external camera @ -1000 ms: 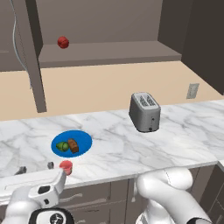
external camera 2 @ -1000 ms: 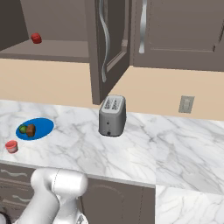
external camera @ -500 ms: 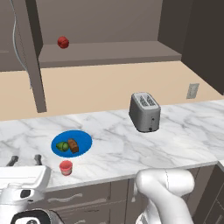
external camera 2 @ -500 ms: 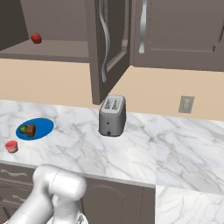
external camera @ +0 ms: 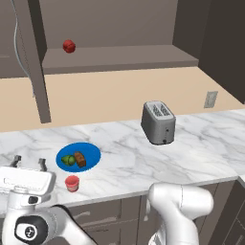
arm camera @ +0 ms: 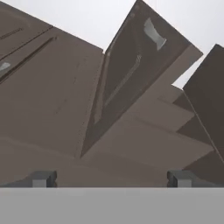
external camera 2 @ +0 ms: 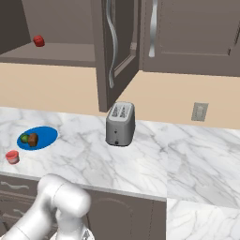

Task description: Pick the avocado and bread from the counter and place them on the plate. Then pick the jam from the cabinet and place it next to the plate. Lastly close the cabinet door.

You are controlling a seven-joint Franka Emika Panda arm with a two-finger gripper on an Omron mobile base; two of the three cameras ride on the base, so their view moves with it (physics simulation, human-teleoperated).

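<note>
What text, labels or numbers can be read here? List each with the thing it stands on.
None can be read.
jam: pale label band, no lettering shows.
toaster: no brand or marking visible.
wall outlet: plain.
cabinet door: bare panels and a handle.

Cabinet door (external camera 2: 115, 51) cut off by top edge of right base view; upper end of handle (external camera 2: 110, 44) out of frame. In left base view, door (external camera: 33, 57) seen edge-on, face hidden. Jam (external camera: 72, 183) too small to read label. Avocado (external camera: 70, 160) and bread (external camera: 79, 159) on plate (external camera: 93, 154): touching or just beside, cannot tell. Fingertips (arm camera: 43, 178) cut off by grey band.
</note>
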